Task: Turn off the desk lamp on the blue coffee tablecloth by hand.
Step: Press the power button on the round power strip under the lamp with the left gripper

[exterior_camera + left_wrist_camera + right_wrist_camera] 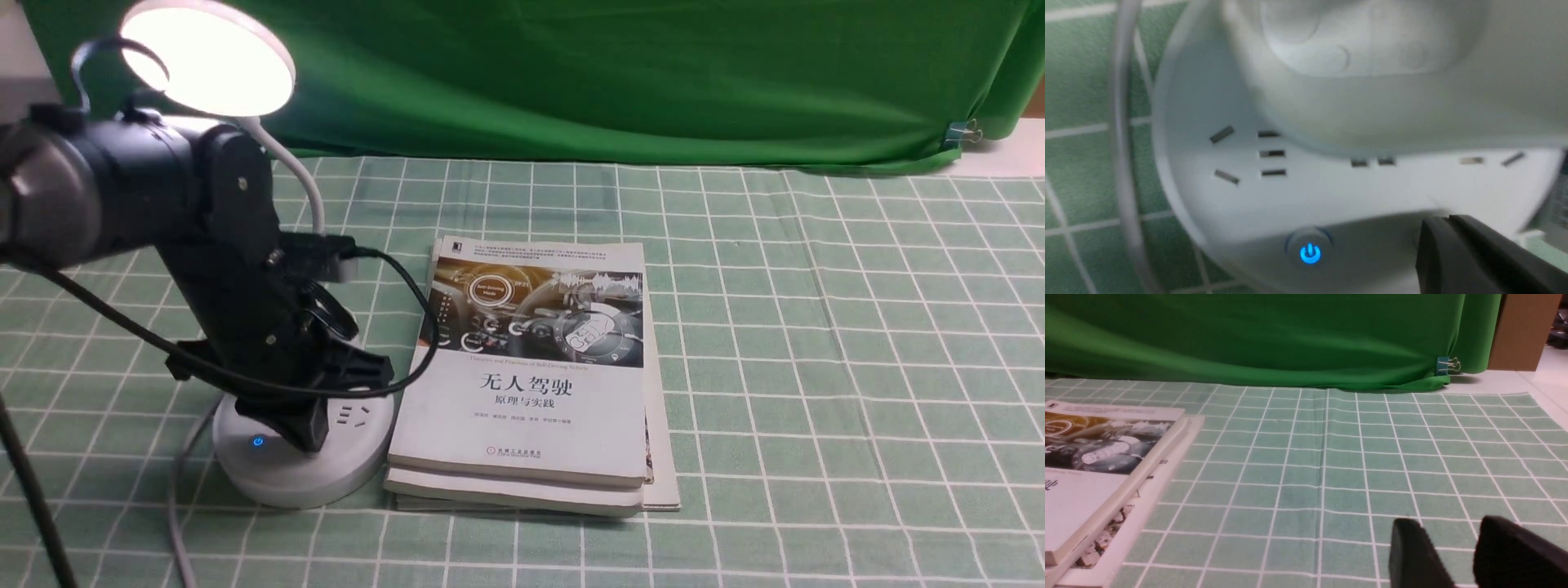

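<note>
The white desk lamp stands at the front left of the pale green grid tablecloth (816,343). Its disc head (208,57) is lit. Its round base (277,474) shows sockets and a glowing blue power button (258,441), also seen in the left wrist view (1310,253). My left gripper (306,433) is shut and empty, its tip down on the base just right of the blue button; in the left wrist view the gripper (1447,222) has its jaws pressed together. My right gripper (1447,533) is open and empty over the cloth; it is out of the front view.
A stack of books (531,384) lies directly right of the lamp base, also visible in the right wrist view (1094,465). The lamp's white cord (175,490) runs off the front left. A dark green backdrop (612,73) hangs behind, held by a binder clip (963,131).
</note>
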{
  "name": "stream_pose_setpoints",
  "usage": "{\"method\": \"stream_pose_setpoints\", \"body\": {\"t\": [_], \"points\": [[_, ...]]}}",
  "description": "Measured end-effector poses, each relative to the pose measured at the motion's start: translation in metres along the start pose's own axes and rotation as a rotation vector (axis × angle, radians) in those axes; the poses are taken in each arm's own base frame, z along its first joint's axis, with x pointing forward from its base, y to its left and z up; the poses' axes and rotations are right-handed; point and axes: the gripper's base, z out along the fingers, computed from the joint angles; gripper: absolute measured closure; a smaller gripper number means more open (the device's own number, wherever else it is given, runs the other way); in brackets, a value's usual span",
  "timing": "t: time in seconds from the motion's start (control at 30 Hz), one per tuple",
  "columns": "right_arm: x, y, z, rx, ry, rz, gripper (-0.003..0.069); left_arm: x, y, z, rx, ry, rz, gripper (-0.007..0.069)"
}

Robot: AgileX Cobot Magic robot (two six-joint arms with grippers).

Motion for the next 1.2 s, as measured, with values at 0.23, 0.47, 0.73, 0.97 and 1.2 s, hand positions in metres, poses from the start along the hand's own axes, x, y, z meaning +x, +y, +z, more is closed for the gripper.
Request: {"method": "stream_pose_setpoints", "body": {"t": [0.23, 0.47, 0.73, 0.97, 1.2], "points": [[0.000, 0.000, 0.000, 0.000, 0.000, 0.000, 0.0417, -0.001, 0.000, 0.004, 0.000, 0.016, 0.003, 0.0626], [0.000, 0.000, 0.000, 0.000, 0.000, 0.000, 0.0417, 0.001, 0.000, -0.001, 0.001, 0.012, 0.004, 0.0626], [0.000, 0.000, 0.000, 0.000, 0.000, 0.000, 0.0417, 0.006, -0.002, -0.016, 0.003, -0.014, 0.010, 0.0626], [0.000, 0.000, 0.000, 0.000, 0.000, 0.000, 0.0417, 0.003, -0.001, -0.012, 0.001, -0.025, 0.008, 0.0626], [0.000, 0.000, 0.000, 0.000, 0.000, 0.000, 0.0417, 0.001, 0.000, 0.003, 0.000, 0.023, 0.006, 0.0626]]}}
